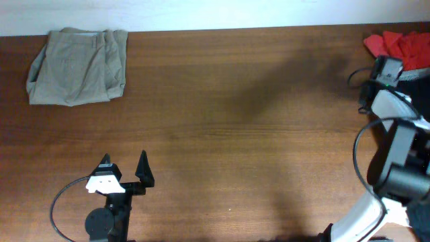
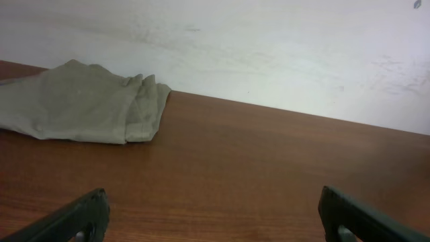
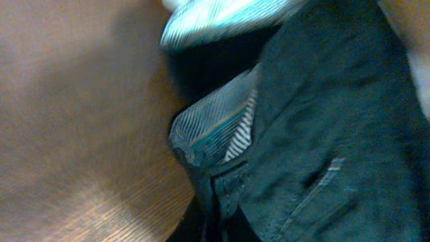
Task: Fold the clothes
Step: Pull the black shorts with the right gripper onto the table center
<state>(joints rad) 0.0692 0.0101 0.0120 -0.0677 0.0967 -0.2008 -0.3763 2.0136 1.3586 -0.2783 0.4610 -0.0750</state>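
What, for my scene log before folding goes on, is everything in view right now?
khaki shorts: 1, khaki, folded, far left corner of the table
red garment: 1, red, bunched, far right edge of the table
dark garment: 1, near black with a striped inner band, close under the right wrist camera, at the table's edge
pale striped cloth: 1, whitish-blue, just beyond the dark garment
table: 1, brown wood
wall: 1, white, behind the table
left gripper: 1, black, near left, open and empty
right gripper: 1, black, by the red garment; fingers shut on the dark garment
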